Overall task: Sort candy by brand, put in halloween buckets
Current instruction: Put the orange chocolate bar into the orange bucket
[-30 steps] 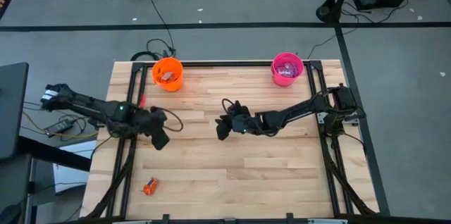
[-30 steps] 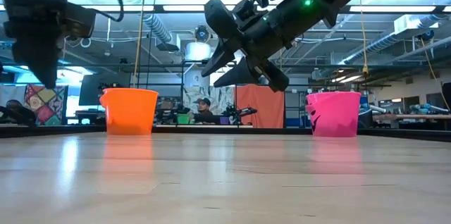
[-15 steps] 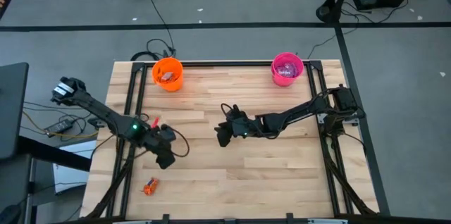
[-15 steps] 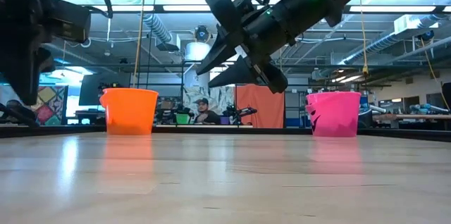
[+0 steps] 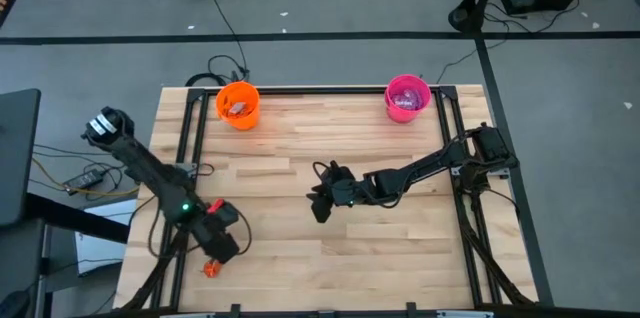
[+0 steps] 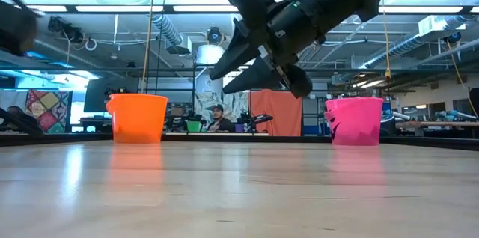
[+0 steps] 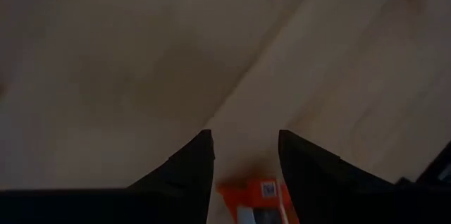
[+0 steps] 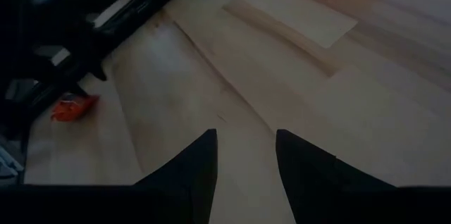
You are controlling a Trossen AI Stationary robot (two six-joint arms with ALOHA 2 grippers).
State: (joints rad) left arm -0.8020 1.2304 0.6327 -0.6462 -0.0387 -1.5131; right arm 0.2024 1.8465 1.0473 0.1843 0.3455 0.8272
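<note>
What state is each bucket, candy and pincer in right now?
Orange bucket: upright, candy inside.
Pink bucket: upright, candy inside.
Orange candy: loose on the table, near edge.
Left pincer: open, poised over the orange candy.
Right pincer: open, empty, raised above mid-table.

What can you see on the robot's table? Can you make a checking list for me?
Surface: wooden table, mostly bare.
Job's things: one orange candy near the front left corner; orange bucket and pink bucket at the back, both with candy inside.
Clutter: nothing seen.
Hands: left hand open, right above the orange candy; right hand open, empty, over the middle of the table.
Cables: black cables behind the orange bucket and on the floor.
Surroundings: grey floor; workshop with a person far behind.
</note>
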